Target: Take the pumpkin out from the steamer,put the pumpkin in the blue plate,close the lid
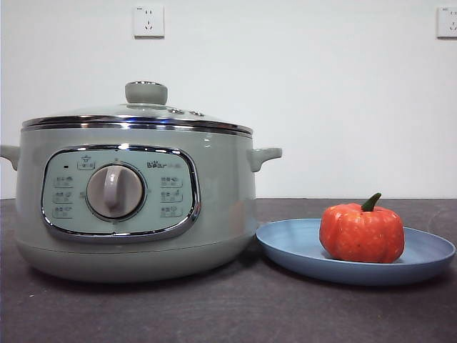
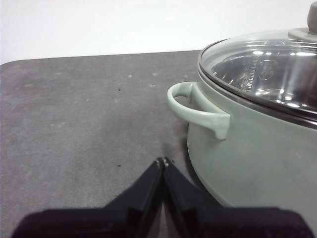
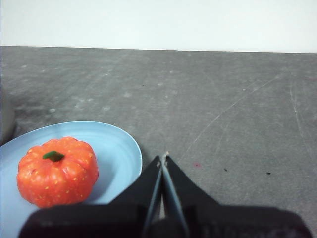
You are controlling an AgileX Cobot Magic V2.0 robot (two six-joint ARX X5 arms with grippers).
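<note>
Both jaws I see pressed closed, empty: pumpkin on the blue plate beside right gripper; left gripper near the lidded steamer.

A dark grey table is seen across the whole foreground, its top matte and marked with pale scuffs and fine scratches. A few small dark specks are scattered over it. Behind the table a plain white wall is shown. Two white sockets are mounted high on the wall: one toward the left, the other cut off by the right edge.
</note>
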